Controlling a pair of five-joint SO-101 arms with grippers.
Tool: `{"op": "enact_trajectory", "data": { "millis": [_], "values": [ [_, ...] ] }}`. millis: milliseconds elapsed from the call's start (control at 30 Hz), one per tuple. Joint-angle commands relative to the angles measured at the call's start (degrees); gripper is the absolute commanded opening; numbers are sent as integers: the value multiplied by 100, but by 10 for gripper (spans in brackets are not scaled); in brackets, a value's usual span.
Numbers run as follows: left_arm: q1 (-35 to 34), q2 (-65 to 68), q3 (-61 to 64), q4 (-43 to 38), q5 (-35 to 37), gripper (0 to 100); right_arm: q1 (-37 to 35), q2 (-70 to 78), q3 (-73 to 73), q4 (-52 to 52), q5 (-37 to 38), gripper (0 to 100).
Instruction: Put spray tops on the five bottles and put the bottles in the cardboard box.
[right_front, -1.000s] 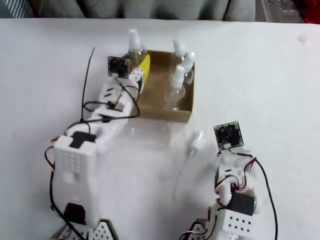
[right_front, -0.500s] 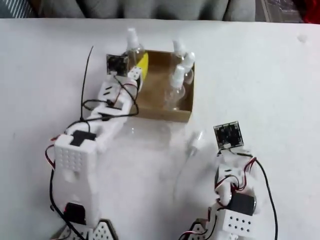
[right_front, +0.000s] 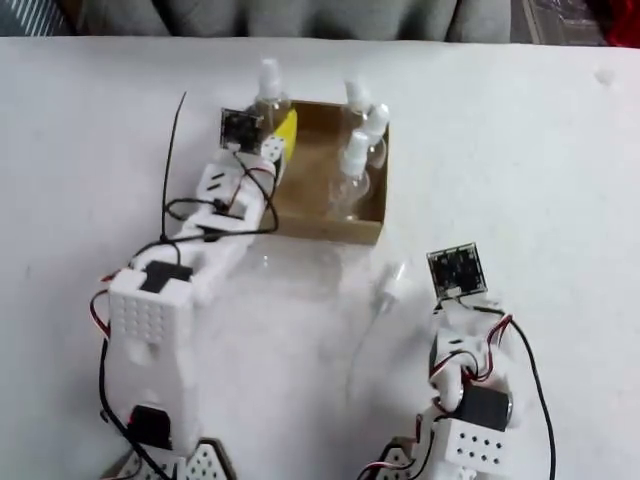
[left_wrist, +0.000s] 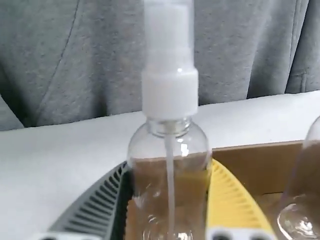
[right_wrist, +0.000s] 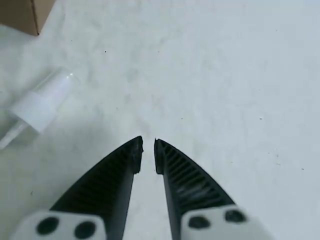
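In my left tool (left_wrist: 167, 210), clamped, stands a spray bottle (left_wrist: 167, 145); I'd lower it straight inside the cardboard box (left_wrist: 255, 165).

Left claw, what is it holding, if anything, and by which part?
The left claw holds a bottle with its spray top on. It grips the clear body below the shoulder, one finger on each side.
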Motion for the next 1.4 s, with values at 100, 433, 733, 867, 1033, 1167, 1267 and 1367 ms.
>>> {"op": "enact_trajectory", "data": {
  "millis": [100,433,733,867,1033,1167,1267,1367],
  "values": [
    [-57,-101,-273,9,-123,75,48,-57,70,13,53,17],
    [-57,-163,-35,9,-114,162,48,-57,70,13,62,17],
    [-101,-171,-26,9,-114,206,48,-57,70,13,62,17],
    [-127,-171,62,18,-114,269,48,-57,70,13,62,17],
    [-119,-171,70,0,-114,271,48,-57,70,13,62,17],
    [-119,-180,70,-18,-105,272,48,-57,70,13,62,17],
    [-119,-198,70,-18,70,272,48,-57,70,13,62,17],
    [-119,-514,202,18,308,272,48,-57,70,13,62,17]
  ]
}}
